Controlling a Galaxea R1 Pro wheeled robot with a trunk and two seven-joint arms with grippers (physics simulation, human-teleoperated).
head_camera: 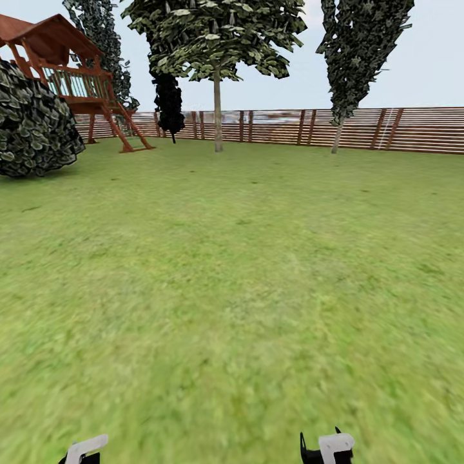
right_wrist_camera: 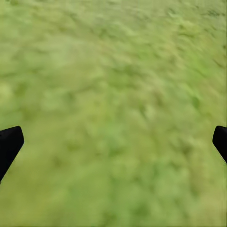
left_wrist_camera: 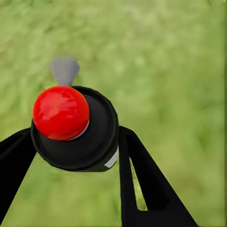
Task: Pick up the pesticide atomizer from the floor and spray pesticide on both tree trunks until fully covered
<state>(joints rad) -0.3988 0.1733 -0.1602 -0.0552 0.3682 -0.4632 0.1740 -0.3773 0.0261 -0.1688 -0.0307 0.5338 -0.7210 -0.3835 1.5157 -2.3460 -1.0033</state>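
Note:
The pesticide atomizer (left_wrist_camera: 75,137) is a black round body with a glossy red cap and a grey nozzle, seen from above in the left wrist view. My left gripper (left_wrist_camera: 78,158) is shut on it, one black finger on each side, over blurred grass. My right gripper (right_wrist_camera: 113,142) is open and holds nothing, with only grass between its fingertips (right_wrist_camera: 9,144). In the head view, two trees stand far ahead by the fence: one trunk (head_camera: 218,113) at centre and a thinner-looking one (head_camera: 336,136) to the right. White parts of both arms (head_camera: 84,449) (head_camera: 328,446) show at the bottom edge.
Open lawn (head_camera: 232,270) stretches ahead to a brown slat fence (head_camera: 399,129). A wooden play tower (head_camera: 71,77) and a large dark bush (head_camera: 32,122) stand at the far left. A narrow black cypress (head_camera: 169,103) stands left of the centre tree.

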